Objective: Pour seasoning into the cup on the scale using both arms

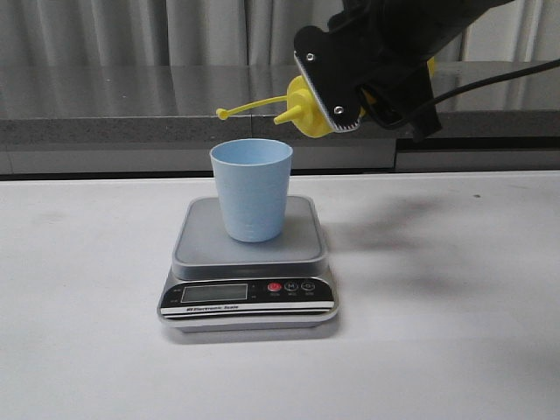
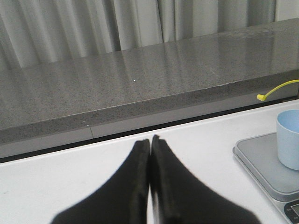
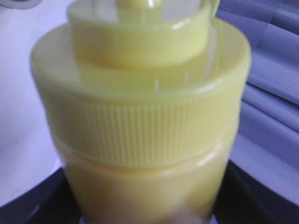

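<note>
White counter (image 1: pixel 455 350), grey curtains behind; cup (image 1: pixel 251 189) sits on the scale (image 1: pixel 248 271); right jaws (image 1: pixel 350 87) clamped on the seasoning (image 1: pixel 302 105), tipped nozzle-first beside the rim; left jaws (image 2: pixel 150 144) together, idle; bottle's probably soft, light, so grip mid-body.

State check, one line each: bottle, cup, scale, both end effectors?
seasoning bottle: held tipped sideways above the cup, cap off and dangling
cup: upright on the platform, contents not visible
scale: display unreadable
right end effector: shut on the bottle
left end effector: shut, empty
</note>
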You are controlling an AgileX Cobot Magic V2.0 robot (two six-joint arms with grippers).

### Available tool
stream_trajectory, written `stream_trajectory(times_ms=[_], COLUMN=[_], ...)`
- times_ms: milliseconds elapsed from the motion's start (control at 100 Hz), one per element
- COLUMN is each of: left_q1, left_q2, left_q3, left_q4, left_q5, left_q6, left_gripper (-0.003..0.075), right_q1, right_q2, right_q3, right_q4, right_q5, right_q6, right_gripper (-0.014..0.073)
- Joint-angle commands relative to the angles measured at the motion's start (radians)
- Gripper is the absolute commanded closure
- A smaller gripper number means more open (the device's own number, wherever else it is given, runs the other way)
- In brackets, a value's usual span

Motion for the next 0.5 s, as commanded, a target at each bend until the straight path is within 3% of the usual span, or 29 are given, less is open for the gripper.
stream_trajectory(times_ms=[0, 490], left_q1=[0.002, 0.002], left_q2=[0.012, 0.012], left_q3=[-0.024, -0.024], left_q4=[0.000, 0.000], left_q5=[-0.081, -0.081], left_q6=[-0.004, -0.004], left_gripper=[0.0738, 0.0738], right_q1=[0.013, 0.029], right_q2=[-0.049, -0.049], right_q3=[-0.034, -0.034], right_q4=[-0.049, -0.126], right_q5=[0.034, 0.062], right_q6=[-0.005, -0.005], right_gripper=[0.0300, 0.0300])
